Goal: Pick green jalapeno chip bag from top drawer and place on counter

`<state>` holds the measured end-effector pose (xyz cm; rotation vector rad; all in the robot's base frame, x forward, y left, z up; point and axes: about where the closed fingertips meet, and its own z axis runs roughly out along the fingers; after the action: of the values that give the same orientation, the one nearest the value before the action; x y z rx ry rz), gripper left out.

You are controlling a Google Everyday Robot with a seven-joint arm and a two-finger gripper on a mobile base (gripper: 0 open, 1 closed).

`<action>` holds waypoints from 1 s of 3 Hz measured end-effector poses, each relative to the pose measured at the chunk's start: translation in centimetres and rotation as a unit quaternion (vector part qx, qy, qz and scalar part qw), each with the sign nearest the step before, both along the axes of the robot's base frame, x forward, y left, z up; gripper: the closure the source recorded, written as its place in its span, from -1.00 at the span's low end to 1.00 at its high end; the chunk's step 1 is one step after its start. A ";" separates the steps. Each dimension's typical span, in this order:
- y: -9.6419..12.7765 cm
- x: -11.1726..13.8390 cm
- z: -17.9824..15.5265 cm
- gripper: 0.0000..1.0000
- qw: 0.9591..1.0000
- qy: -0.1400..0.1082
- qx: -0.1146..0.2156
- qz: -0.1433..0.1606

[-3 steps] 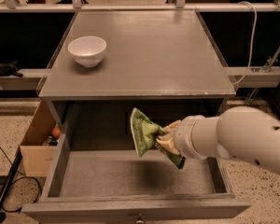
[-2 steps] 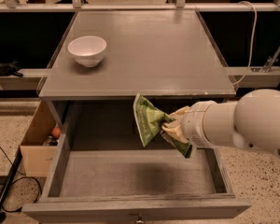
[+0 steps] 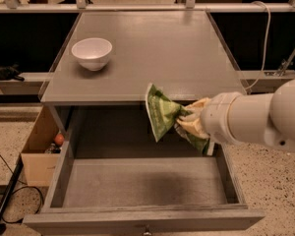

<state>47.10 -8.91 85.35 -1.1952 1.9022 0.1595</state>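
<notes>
The green jalapeno chip bag [image 3: 161, 113] hangs crumpled in the air in front of the counter's front edge, above the back of the open top drawer [image 3: 142, 186]. My gripper [image 3: 189, 122] is shut on the bag's right side, its pale fingers [image 3: 192, 127] wrapped in the foil. The white arm reaches in from the right. The drawer is pulled out and its grey bottom is bare. The grey counter [image 3: 152, 53] lies just behind and above the bag.
A white bowl [image 3: 92, 53] stands on the counter's left rear part. A cardboard box [image 3: 39, 151] with small items sits on the speckled floor left of the cabinet. A cable runs along the floor at the lower left. A rail crosses the back.
The gripper has lifted the bag up and slightly to the right, from inside the drawer space to the level of the counter's front edge.
</notes>
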 end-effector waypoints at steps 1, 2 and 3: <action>0.0 2.1 6.1 1.00 0.999 -0.050 -0.005 0.018; 0.9 6.3 10.0 1.00 0.996 -0.083 -0.022 0.035; 2.4 11.3 11.2 1.00 0.994 -0.090 -0.043 0.047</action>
<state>58.38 -6.55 96.51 -1.3126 1.7108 0.0197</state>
